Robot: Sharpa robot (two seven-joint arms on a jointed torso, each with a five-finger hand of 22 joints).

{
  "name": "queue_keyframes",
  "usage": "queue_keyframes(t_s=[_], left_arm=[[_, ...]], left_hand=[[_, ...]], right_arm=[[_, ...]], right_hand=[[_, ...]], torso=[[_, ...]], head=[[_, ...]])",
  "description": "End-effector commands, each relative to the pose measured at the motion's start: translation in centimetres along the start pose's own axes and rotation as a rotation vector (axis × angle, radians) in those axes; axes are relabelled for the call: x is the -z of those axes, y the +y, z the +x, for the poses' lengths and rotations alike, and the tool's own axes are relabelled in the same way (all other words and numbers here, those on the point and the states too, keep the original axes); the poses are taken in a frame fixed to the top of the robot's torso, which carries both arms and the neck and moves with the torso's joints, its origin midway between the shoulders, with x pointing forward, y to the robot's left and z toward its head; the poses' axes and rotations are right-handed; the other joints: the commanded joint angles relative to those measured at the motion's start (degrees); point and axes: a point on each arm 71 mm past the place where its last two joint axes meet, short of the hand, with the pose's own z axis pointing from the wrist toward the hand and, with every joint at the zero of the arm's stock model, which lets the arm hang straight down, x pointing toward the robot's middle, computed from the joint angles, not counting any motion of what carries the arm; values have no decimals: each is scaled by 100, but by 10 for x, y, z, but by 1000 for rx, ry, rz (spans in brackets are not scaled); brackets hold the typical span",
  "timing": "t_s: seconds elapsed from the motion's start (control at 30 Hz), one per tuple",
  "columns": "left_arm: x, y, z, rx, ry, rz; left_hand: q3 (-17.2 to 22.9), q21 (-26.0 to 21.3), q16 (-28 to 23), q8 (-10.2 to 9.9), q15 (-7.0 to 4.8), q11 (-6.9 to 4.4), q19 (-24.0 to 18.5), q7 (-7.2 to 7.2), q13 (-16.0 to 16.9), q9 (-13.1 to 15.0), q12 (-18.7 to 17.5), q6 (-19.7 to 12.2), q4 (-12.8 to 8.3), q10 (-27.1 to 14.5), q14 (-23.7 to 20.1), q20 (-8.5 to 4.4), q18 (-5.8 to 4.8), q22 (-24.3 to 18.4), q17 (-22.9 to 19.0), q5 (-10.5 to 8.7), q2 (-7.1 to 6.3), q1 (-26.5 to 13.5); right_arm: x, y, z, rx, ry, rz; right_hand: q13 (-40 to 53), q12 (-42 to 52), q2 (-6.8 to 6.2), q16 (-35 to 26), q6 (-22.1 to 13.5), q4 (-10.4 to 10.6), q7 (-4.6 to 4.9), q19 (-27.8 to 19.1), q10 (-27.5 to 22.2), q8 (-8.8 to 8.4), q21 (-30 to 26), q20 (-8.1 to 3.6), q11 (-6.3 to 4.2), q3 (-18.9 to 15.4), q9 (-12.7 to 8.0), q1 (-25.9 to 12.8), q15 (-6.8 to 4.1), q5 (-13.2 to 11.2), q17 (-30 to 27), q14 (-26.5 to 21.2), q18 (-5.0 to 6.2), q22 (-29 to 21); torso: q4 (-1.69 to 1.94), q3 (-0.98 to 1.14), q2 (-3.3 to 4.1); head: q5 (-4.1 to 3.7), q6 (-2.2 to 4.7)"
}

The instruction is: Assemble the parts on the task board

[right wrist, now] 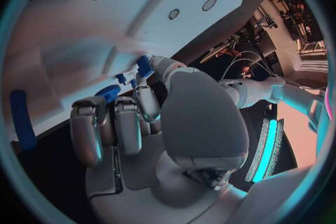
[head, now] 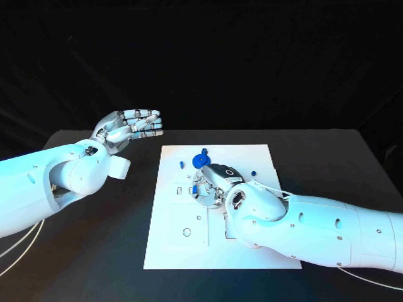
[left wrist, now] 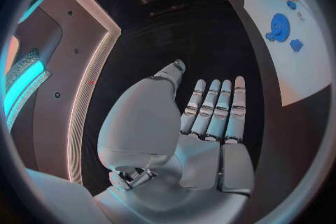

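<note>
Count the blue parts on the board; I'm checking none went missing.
5: a gear, a peg behind it, pegs at left and right, one piece by the right hand; others may be hidden.

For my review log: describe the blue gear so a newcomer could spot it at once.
Find the white task board mid-table. Near its far edge, just beyond the right hand, sits the blue gear. It is round, toothed and far bigger than the small blue pieces beside it.

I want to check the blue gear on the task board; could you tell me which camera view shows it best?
The left wrist view: the blue gear lies fully exposed on the task board. In the head view the gear is small and the right hand sits just beside it. The right wrist view shows its toothed edge behind fingers.
</note>
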Motion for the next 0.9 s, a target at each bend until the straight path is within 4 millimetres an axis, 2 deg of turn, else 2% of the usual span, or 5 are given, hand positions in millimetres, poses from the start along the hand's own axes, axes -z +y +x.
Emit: queue_keyframes(t_s=[0.03,0.3,0.7,0.77,0.9], left_arm=[[0,-1,2,6,20,6],[-1,-1,2,5,21,6],[-2,1,2,-8,18,0],[-2,1,1,-28,16,-8],[-3,4,3,-83,31,-37]], left_hand=[[17,12,12,20,-21,-3,29,489,5,-5,21,53,-27,42,-5,5,116,-8,-7,15,0,62],[17,12,12,20,-21,-3,29,489,5,-5,21,53,-27,42,-5,5,116,-8,-7,15,0,62],[39,21,74,26,-42,-10,84,482,1,-24,11,49,-41,46,183,1,137,-4,6,14,-2,43],[80,225,353,54,-166,-89,498,434,21,-52,138,71,-56,267,598,-15,276,60,103,13,-20,-9],[148,688,1045,126,-447,-266,1293,331,85,-61,446,185,-36,750,1551,-270,308,232,483,10,-59,-80]], right_arm=[[0,2,0,9,-2,-14],[1,3,0,5,-4,-20],[12,3,-11,-64,-91,-70],[16,0,-19,-124,-98,-92],[19,-6,-34,-253,-71,-123]], right_hand=[[-50,-66,-89,-23,-59,22,3,600,-74,-23,31,57,1,-63,-19,-34,50,-193,1114,497,-82,1507],[-128,-141,-138,-35,-95,132,-2,600,-127,-2,31,68,2,-261,-52,-96,54,-510,1098,492,-82,1507],[-105,-107,-141,-45,-121,163,-1,600,-100,-7,31,67,3,-323,-64,-98,54,-507,1082,488,-82,1507],[-92,-89,-140,-52,-124,184,0,600,-85,-4,31,68,4,-355,-68,-106,54,-504,1072,486,-82,1507],[-126,-124,-64,-100,-214,220,30,520,-133,-30,-101,80,27,-432,-102,8,71,-434,999,465,-47,1450]], torso=[[2,-1,3],[3,0,2],[-14,2,-25],[-23,1,-29],[-55,5,-58]], head=[[-4,3],[1,-10],[22,10],[28,31],[27,48]])
